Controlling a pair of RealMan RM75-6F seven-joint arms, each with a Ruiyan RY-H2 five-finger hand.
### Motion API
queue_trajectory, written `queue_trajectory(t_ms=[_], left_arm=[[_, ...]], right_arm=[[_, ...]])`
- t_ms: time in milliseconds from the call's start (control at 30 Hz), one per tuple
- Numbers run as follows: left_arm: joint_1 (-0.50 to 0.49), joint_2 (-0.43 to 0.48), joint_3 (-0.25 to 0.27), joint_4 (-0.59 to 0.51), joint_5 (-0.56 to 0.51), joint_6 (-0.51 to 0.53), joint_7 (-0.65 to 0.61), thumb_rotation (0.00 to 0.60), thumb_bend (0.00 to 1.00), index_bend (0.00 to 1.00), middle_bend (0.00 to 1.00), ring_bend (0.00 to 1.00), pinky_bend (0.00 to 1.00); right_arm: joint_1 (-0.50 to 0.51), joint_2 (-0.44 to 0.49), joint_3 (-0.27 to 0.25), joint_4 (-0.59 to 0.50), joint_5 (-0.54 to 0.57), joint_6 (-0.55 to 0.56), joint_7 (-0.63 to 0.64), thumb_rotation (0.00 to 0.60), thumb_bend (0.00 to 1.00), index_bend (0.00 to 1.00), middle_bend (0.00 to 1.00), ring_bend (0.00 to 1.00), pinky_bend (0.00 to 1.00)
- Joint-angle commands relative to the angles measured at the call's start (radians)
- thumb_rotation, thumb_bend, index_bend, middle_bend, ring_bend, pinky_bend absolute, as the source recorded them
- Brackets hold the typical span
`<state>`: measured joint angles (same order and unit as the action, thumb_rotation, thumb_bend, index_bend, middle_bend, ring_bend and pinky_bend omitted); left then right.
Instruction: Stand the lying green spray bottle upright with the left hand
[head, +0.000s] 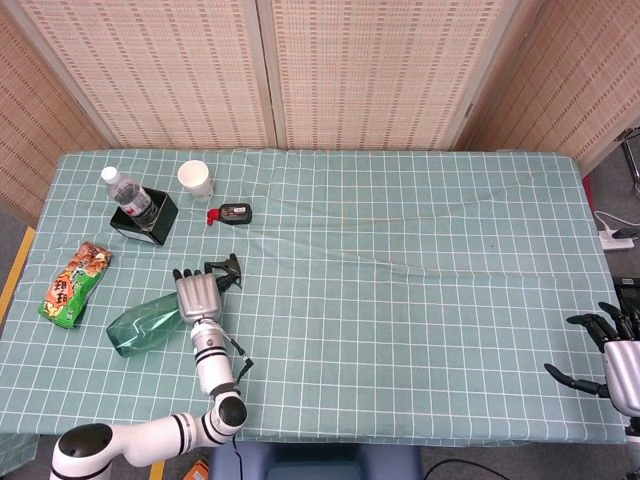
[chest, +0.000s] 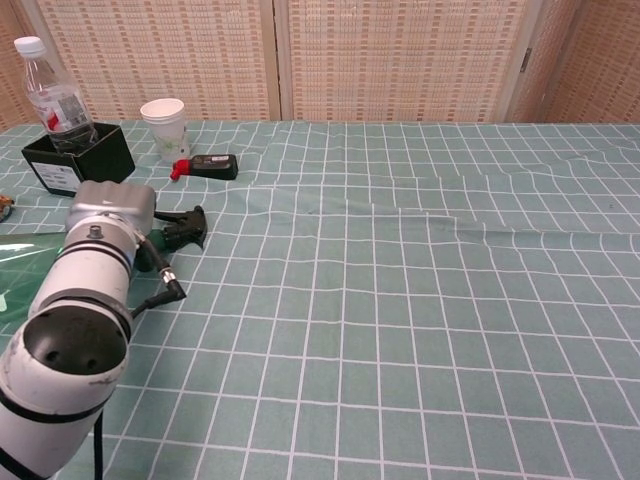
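The translucent green plastic spray bottle with a black trigger head (head: 150, 318) is found lying on its side on the desk covered by a green checked cloth (head: 400, 300), near the left front edge, its nozzle pointed toward the far side. The grey left hand (head: 198, 296) is placed palm-down over the bottle's neck, fingers extended toward the trigger — whether the bottle is actually gripped cannot be told. The right hand (head: 612, 358) is seen at the desk's right front edge, fingers spread, nothing held. A clear water bottle in a black box (head: 138, 210), a white paper cup (head: 195, 179) and an orange snack packet (head: 75, 285) are noted nearby.
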<state>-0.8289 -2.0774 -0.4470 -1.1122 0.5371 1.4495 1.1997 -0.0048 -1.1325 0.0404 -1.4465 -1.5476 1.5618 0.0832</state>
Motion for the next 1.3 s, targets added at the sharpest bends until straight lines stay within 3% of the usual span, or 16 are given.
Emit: queue_trajectory(t_ms=[33,233,400,700,967,1067,1133,1300], left_arm=[[0.002,-0.001,0.001,0.004,0.002,-0.002,-0.001,0.600,0.29,0.22,0.38,0.25,0.19],[0.007,0.001,0.001,0.008,0.021,-0.002,-0.017,0.600,0.30,0.29,0.42,0.28,0.20],[0.012,0.003,0.005,0.015,0.038,0.002,-0.027,0.600,0.31,0.40,0.46,0.31,0.23],[0.026,0.006,0.012,0.015,0.054,-0.002,-0.037,0.600,0.32,0.47,0.53,0.36,0.25],[0.020,0.045,0.016,-0.069,0.127,0.012,-0.071,0.600,0.33,0.52,0.59,0.40,0.26],[0.013,0.078,-0.006,-0.152,0.160,0.030,-0.088,0.600,0.32,0.52,0.59,0.40,0.26],[0.007,0.118,-0.062,-0.262,0.200,0.058,-0.145,0.600,0.32,0.52,0.59,0.40,0.26],[0.030,0.211,-0.134,-0.451,0.205,0.067,-0.209,0.600,0.33,0.52,0.59,0.41,0.26]], right_arm=[[0.000,0.000,0.000,0.000,-0.001,0.000,0.001,0.600,0.00,0.33,0.34,0.13,0.05],[0.000,0.000,-0.001,0.001,-0.002,0.001,0.001,0.600,0.00,0.33,0.34,0.13,0.05],[0.000,0.001,-0.001,0.000,-0.002,0.001,0.002,0.600,0.00,0.33,0.34,0.13,0.05],[0.000,0.000,-0.001,0.000,-0.001,0.001,0.000,0.600,0.00,0.33,0.34,0.13,0.05],[0.001,0.001,0.000,-0.002,0.001,-0.002,-0.001,0.600,0.00,0.33,0.34,0.13,0.05],[0.000,0.001,0.000,-0.002,0.002,-0.002,-0.002,0.600,0.00,0.33,0.34,0.13,0.05],[-0.001,-0.001,0.000,-0.001,0.002,0.002,-0.002,0.600,0.00,0.33,0.34,0.13,0.05],[-0.004,-0.007,0.002,0.006,-0.001,0.011,-0.003,0.600,0.00,0.33,0.34,0.13,0.05]])
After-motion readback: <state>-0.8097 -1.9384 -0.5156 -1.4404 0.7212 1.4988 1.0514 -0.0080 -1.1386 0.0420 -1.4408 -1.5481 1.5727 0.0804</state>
